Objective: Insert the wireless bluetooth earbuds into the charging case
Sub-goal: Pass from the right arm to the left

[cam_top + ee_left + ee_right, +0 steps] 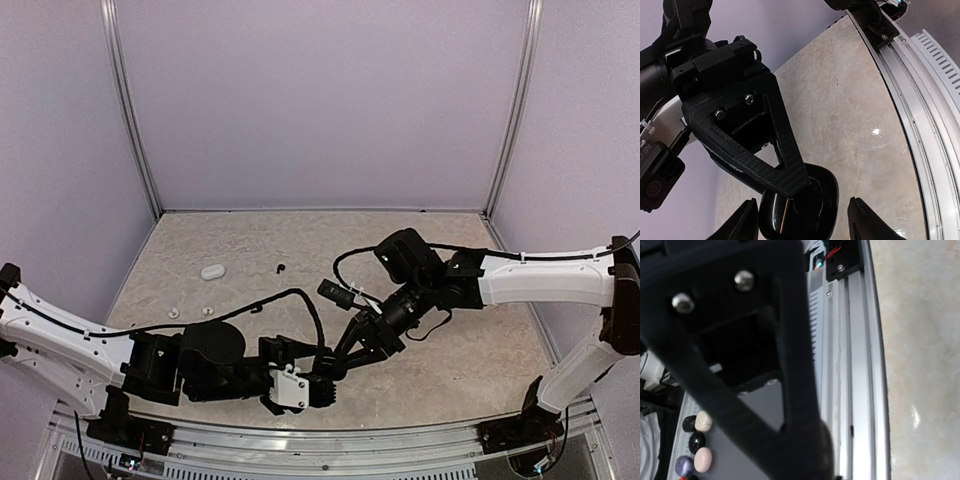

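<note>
Right pincer (338,370) comes in down-left off the right arm and meets the left pincer (322,388) tip to tip over the near middle of the tabletop (470,370); top view does not show what sits between them, the fingers cover it; white charging case (213,271) lies on the tabletop well to the left and farther back; black earbud (281,268) lies just right of that case, apart from it; first white earbud (173,313) and second white earbud (208,311) lie nearer the left arm, both tiny, shape barely readable; these three earbuds and a second black one loose on the tabletop, none in a pincer.

Left wrist view: glossy black charging case (820,210) sits between the left pincer's fingers (742,225); left pincer partly open around it, one finger just beside the case edge, the other with a clear gap, not gripping; right pincer is narrow and clamped on the black charging case, the tip of its triangular finger (740,157) pressed onto the case top; marbled tabletop behind; metal rail (925,125) runs along the right.

Right wrist view: own finger, blurred and very close, fills the left half; the grip itself cannot be told from here; same rail runs down the middle, tabletop to its right; small round knobs (696,440), black, cream, pink and purple, at lower left.
</note>
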You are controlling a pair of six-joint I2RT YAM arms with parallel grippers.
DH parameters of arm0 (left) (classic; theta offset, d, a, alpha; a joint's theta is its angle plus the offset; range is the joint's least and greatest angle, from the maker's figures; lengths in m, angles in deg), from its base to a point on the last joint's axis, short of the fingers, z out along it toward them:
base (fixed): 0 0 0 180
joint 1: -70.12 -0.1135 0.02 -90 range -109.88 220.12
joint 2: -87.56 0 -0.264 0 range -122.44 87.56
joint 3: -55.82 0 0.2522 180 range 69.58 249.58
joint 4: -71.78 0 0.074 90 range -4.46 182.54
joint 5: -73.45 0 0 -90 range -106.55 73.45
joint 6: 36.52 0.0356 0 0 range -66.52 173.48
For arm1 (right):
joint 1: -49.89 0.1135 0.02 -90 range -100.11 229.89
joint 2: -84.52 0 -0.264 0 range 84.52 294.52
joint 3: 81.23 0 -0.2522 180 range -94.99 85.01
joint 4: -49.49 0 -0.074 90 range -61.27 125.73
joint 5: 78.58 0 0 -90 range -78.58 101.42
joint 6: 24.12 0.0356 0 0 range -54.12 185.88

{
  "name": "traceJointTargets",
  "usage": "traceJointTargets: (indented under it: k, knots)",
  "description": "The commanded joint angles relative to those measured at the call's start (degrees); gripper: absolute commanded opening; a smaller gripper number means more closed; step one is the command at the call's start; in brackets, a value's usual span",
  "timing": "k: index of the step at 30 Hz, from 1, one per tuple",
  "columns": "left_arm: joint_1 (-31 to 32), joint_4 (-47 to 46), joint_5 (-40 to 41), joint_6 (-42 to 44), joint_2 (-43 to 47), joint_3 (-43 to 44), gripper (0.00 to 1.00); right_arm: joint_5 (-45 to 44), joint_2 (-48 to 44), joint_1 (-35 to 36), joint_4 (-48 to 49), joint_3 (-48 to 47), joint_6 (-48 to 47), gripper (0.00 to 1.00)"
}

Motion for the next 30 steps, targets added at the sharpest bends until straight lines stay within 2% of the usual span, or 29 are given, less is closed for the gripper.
traceJointTargets:
  k: [1, 7, 12, 14, 18, 21, 25, 28, 30]
  knots:
    - [-0.31, 1.09, -1.29, 1.52, -0.77, 1.56, 0.59, 2.19, 1.12, 1.39, -1.68, -2.69, -1.82, 0.14]
    - [-0.27, 1.67, -1.77, 1.50, -1.22, 2.08, 0.51, 2.33, 1.64, 1.77, -3.01, -3.73, -2.82, 0.14]
    - [-0.23, -1.16, 1.20, 1.18, -1.00, 1.32, 0.42, 1.75, 0.65, 1.74, -2.05, -3.33, -2.57, 0.19]
    - [-0.31, -2.46, 2.84, 0.60, -0.91, 1.25, 0.39, 1.27, -0.07, 1.79, -0.80, -2.94, -2.18, 0.26]
    - [-0.36, -6.76, 5.63, -0.02, -0.54, 0.18, 0.36, -0.12, -2.72, 0.80, 2.61, -1.15, -0.25, 0.53]
    - [-0.56, -10.04, 7.96, -0.12, 0.11, -0.51, 0.35, -0.48, -5.92, -0.98, 8.48, 1.55, 3.48, 0.63]
    - [-1.00, -14.80, 9.53, -0.26, 0.67, -1.14, 0.35, -3.40, -11.26, -2.88, 17.70, 5.81, 7.23, 0.67]
    - [-1.32, -18.51, 10.96, 0.15, 0.12, -1.08, 0.35, -10.56, -15.59, -3.43, 21.52, 8.07, 6.47, 0.70]
    - [-1.61, -20.66, 11.55, 0.58, -0.47, -0.81, 0.35, -18.81, -18.91, -3.46, 23.05, 9.21, 5.40, 0.73]
